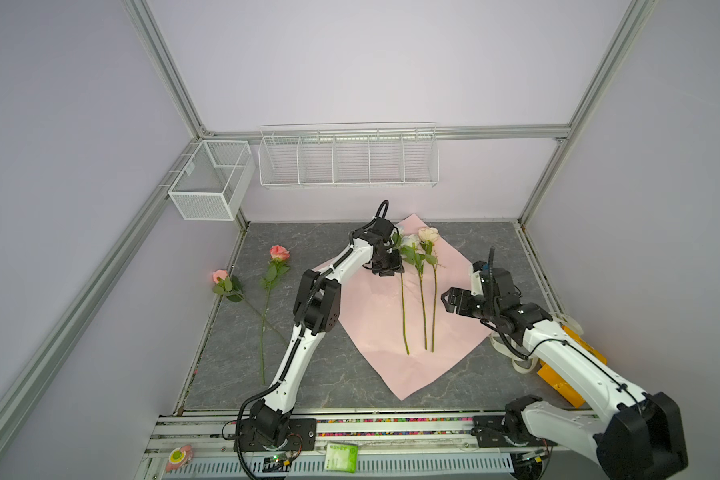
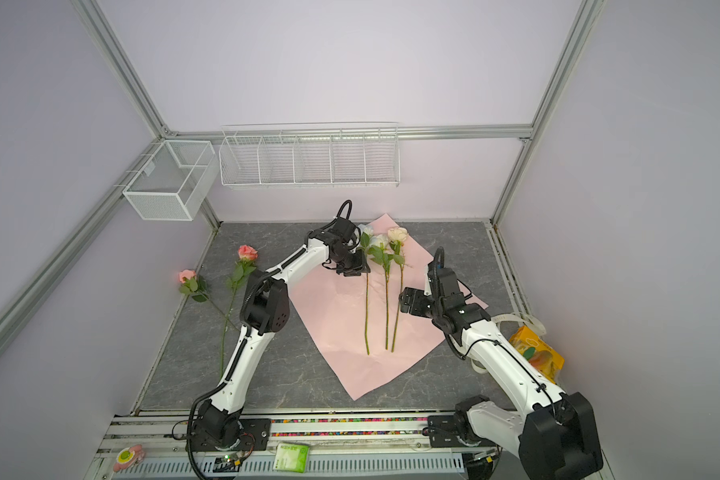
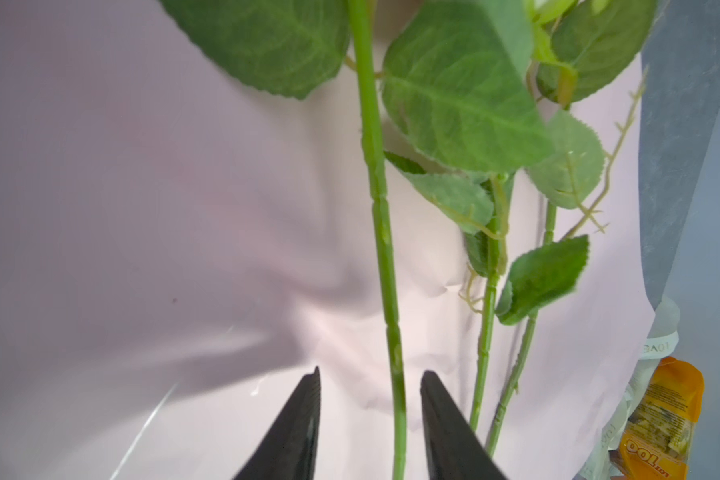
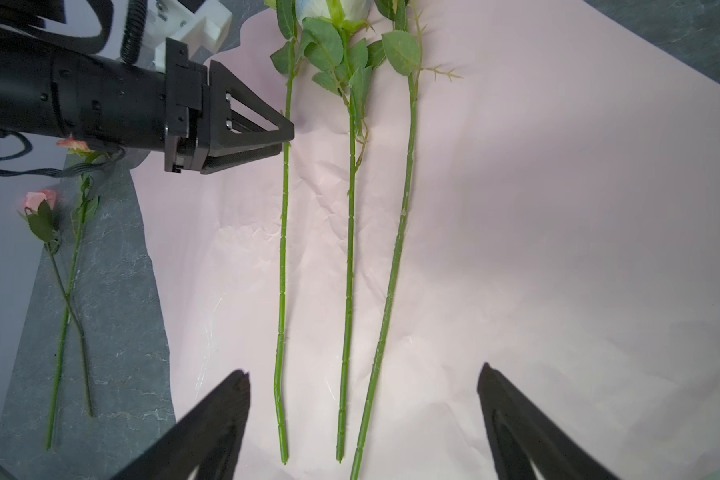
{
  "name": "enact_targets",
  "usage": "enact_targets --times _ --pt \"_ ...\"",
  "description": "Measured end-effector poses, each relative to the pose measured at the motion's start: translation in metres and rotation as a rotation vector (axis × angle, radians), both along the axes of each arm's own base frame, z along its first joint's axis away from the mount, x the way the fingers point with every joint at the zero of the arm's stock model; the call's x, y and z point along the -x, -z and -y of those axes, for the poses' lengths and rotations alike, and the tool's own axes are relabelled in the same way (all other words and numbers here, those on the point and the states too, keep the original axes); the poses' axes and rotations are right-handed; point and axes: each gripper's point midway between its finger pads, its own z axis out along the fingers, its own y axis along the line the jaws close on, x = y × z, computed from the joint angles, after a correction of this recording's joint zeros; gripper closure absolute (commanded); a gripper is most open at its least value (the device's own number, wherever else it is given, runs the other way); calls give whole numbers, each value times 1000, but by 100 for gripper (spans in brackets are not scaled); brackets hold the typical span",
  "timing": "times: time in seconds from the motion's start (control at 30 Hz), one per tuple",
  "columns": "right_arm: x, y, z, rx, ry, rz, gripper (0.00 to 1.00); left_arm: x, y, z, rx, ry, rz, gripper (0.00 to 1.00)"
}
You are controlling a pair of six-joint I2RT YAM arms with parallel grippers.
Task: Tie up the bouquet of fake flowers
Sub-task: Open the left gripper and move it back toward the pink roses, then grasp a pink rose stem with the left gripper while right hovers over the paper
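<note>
Bouquet of fake flowers: lying loose and untied, in two lots. Three roses are resting side by side on the pink paper sheet, heads toward the far wall and stems nearly parallel, probably so the paper can wrap them.
Spare pink roses: two are waiting on the grey table, well left of the paper, with their stems crossing. I judge they are to be brought over next.
Left gripper: reaching over the paper and straddling the leftmost stem just below its leaves. Its fingers are standing partly apart with a gap on each side of the stem, so it is not pinching it.
Right gripper: hovering just right of the three stems, fingers spread wide and holding nothing, seemingly waiting to steady them.
Lettered ribbon: lying off the paper beside an orange pouch, untouched, so tying is not yet beginning.
</note>
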Motion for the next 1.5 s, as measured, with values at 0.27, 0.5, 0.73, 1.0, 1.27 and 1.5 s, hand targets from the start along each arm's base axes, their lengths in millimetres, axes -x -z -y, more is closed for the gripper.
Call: enact_targets --times 0.27,0.5,0.73,1.0,1.27,1.5 --pt "-4 -12 -28 -119 -108 30 11 15 -108 -48 -37 -16 223 57" --pt "0 -10 -79 -202 -302 6 11 24 -116 -189 -89 -244 241 68" --pt "6 -29 -149 -206 -536 37 11 43 -44 -363 -190 -592 37 66" --pt "0 -19 -181 -206 -608 -28 11 53 -19 -432 -296 -627 -72 63" --pt "7 -5 -199 -208 -656 -93 11 37 14 -452 -439 -496 -166 62" --pt "6 -3 -201 -205 -657 -113 11 40 30 -458 -480 -440 -229 62"
